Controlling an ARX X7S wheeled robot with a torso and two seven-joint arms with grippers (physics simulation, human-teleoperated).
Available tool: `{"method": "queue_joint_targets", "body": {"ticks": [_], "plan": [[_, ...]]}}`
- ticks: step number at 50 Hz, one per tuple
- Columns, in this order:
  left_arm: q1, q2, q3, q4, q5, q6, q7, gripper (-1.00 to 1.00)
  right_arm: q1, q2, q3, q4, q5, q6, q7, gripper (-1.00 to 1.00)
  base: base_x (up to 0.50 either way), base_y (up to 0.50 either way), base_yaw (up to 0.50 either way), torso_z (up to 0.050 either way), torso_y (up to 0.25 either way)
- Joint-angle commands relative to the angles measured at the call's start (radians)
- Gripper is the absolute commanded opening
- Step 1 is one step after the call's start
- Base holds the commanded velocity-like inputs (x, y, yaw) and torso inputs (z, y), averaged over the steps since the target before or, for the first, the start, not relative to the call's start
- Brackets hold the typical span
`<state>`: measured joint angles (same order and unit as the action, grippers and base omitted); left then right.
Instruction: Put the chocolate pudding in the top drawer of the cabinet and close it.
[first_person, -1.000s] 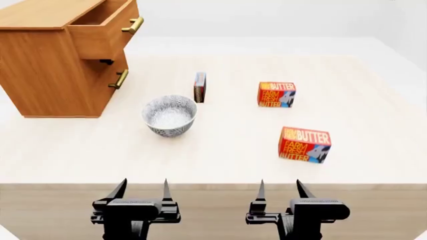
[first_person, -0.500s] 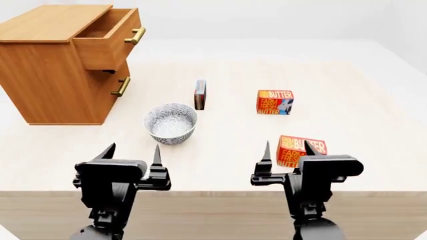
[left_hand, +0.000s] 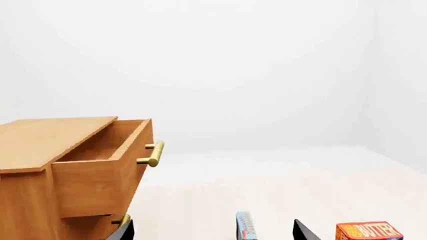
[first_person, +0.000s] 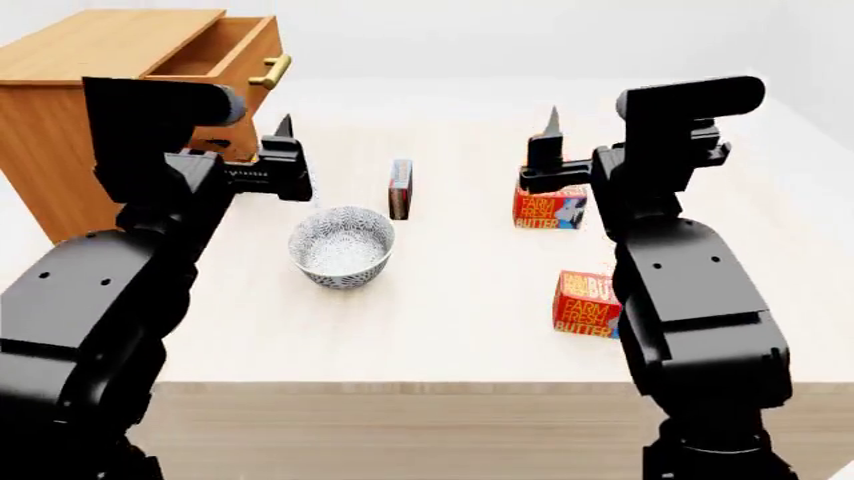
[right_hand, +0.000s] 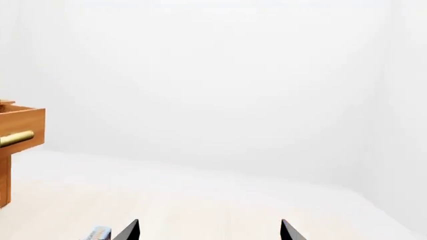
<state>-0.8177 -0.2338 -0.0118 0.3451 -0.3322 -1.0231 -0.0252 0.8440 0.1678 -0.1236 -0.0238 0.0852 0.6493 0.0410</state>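
Both black arms are raised above the pale wood-grain surface (first_person: 441, 330), fingers pointing away from the robot. The left gripper (left_hand: 212, 231) is spread wide and empty: only its two dark, tapered fingertips show in the left wrist view, well apart, touching nothing. The right gripper (right_hand: 208, 229) is likewise released, its two pointed fingertips far apart and holding nothing.

Between the arms in the head view stands the chocolate pudding (first_person: 400, 188), a small thin rectangular carton on edge, dark brown and red with blue edges, resting on the surface just beyond the bowl (first_person: 342, 246). The bowl is round, white with a fine dark pattern, and it is empty.

At the far left sits the cabinet (first_person: 54, 170), smooth orange-brown wood. Its top drawer (left_hand: 100, 172) is pulled out, a shallow box with a brass bar handle (left_hand: 152, 154); the visible part of its inside looks bare.

Two red-orange butter boxes lie to the right, one far (first_person: 549, 208), one near (first_person: 587, 304).
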Motion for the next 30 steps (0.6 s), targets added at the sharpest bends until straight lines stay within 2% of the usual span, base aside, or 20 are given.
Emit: {"method": "queue_joint_targets", "body": {"ticks": [1,8,18,26,30], "plan": [[-0.369,-0.001,0.032,-0.312,0.007,-0.043,0.028,1.00,0.349,0.015,-0.045,0.230,-0.018,0.053,-0.039,1.00,0.00,0.00,0.00,0.050,0.000],[-0.531,0.001,0.116,-0.569,0.066,0.089,0.073,1.00,0.499,0.020,-0.099,0.432,-0.045,-0.033,-0.079,1.00,0.00,0.00,0.00,0.050,0.000],[-0.688,0.011,0.185,-0.822,0.111,0.178,0.116,1.00,0.683,-0.014,-0.108,0.759,-0.045,-0.146,-0.097,1.00,0.00,0.00,0.00,0.050,0.000],[-0.815,0.047,0.205,-1.086,0.139,0.289,0.127,1.00,0.930,-0.079,-0.125,1.321,-0.055,-0.417,-0.112,1.00,0.00,0.00,0.00,0.050,0.000],[-0.893,0.071,0.219,-1.265,0.158,0.379,0.135,1.00,0.949,-0.090,-0.123,1.332,-0.057,-0.402,-0.108,1.00,0.00,0.00,0.00,0.050,0.000]]}}
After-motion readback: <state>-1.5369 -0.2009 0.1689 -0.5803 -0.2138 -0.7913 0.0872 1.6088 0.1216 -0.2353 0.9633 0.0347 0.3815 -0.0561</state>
